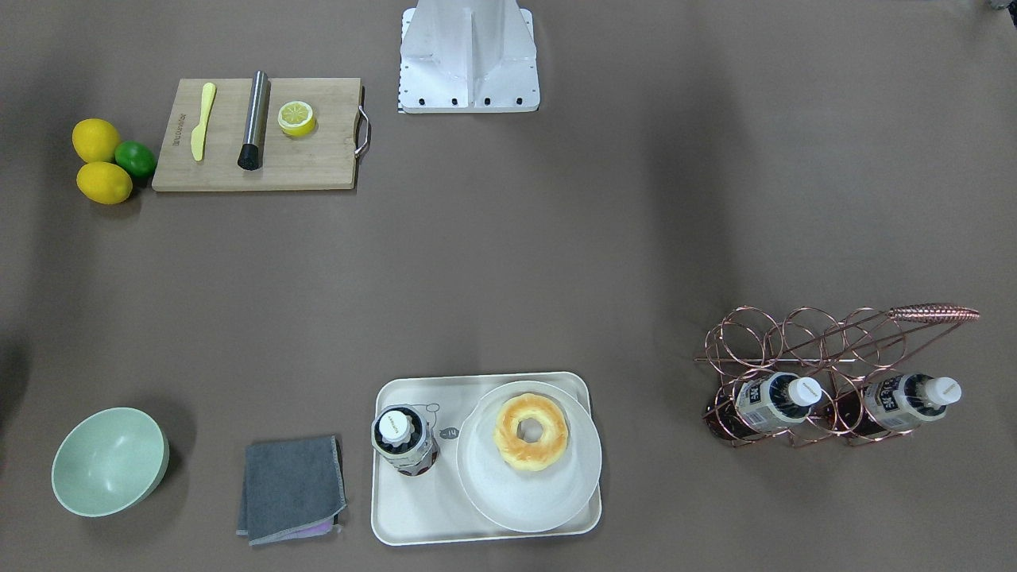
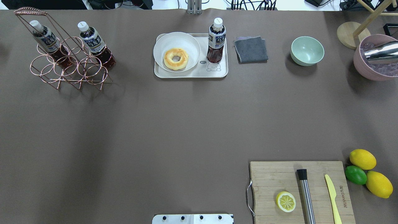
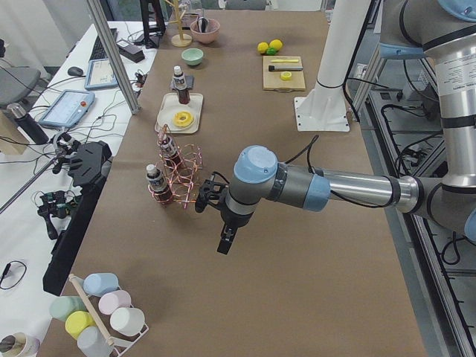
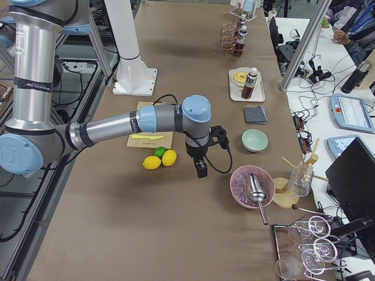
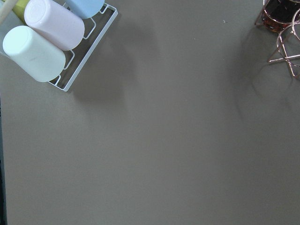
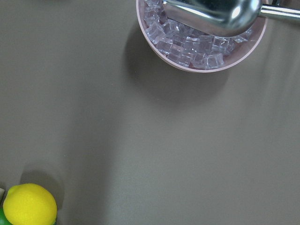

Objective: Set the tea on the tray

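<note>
From across the surface [image 1: 508, 278], neither of my arms shows. The tea [image 1: 404, 439] stands upright on the tray [image 1: 445, 524], just beside the round plate [image 1: 548, 496] that carries a doughnut [image 1: 531, 432]. The plate also rests on the tray. A copper wire rack [image 1: 802, 334] well off to the side holds two more bottles [image 1: 769, 403], both lying tilted.

From overhead the tea stands at the tray's end nearest the grey cloth [image 2: 250, 49], with a green bowl [image 2: 307, 50] beyond it.

From my left end, my left arm reaches out low and level, its wrist bent down. My left tool [image 3: 224, 244] points at the surface near the rack. I cannot tell how far it is parted.

From my right end, my right arm stretches out the same way. My right tool [image 4: 201, 170] hangs pointing down between the lemons [image 4: 161, 159] and a pink bowl [image 4: 252, 186]. Its gap cannot be told either.

My left wrist camera sees bare surface, pastel cups [image 5: 44, 42] lying in a white wire holder, and a corner of the rack.

My right wrist camera sees the pink bowl filled with ice cubes [image 6: 187, 42], with a metal scoop [image 6: 211, 14] resting in it.
</note>
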